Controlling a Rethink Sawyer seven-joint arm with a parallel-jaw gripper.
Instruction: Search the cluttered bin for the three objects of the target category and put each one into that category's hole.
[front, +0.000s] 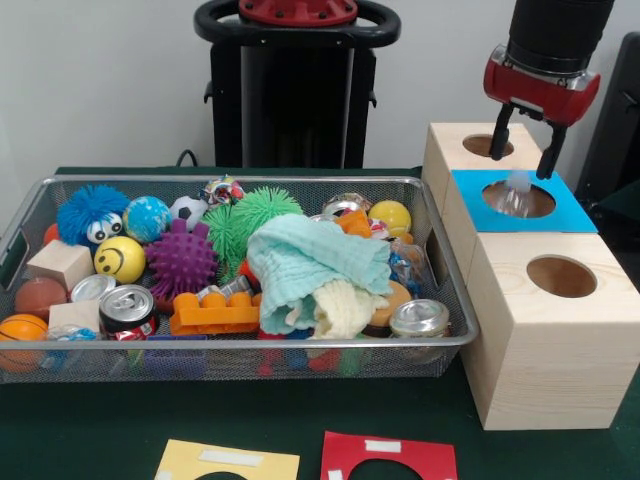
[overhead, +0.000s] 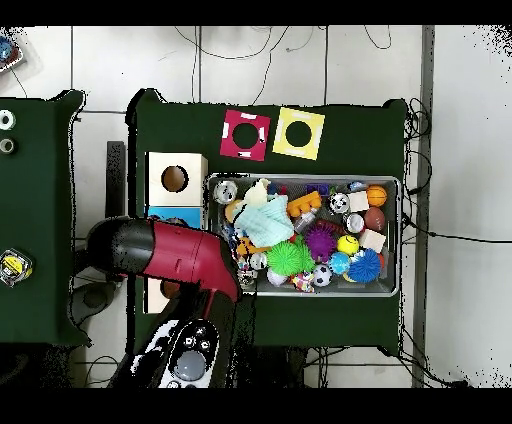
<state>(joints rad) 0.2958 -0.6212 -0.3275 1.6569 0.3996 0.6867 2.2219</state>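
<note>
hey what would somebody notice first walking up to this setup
Probably the wire bin heaped with bright toys: a crumpled mint green cloth on top near the middle, a purple spiky ball to its left. Beside the bin, the open gripper hovers over the blue-topped wooden box, a clear item dropping into its hole.

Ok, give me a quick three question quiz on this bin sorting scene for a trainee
1. True or false: the gripper hangs over the blue-topped hole.
2. What drapes over the clutter in the wire bin? A) a teal cloth B) a newspaper C) a glove
3. Fill in: the yellow ball has a ____ face.

Key: 1 true; 2 A, the teal cloth; 3 smiley.
</note>
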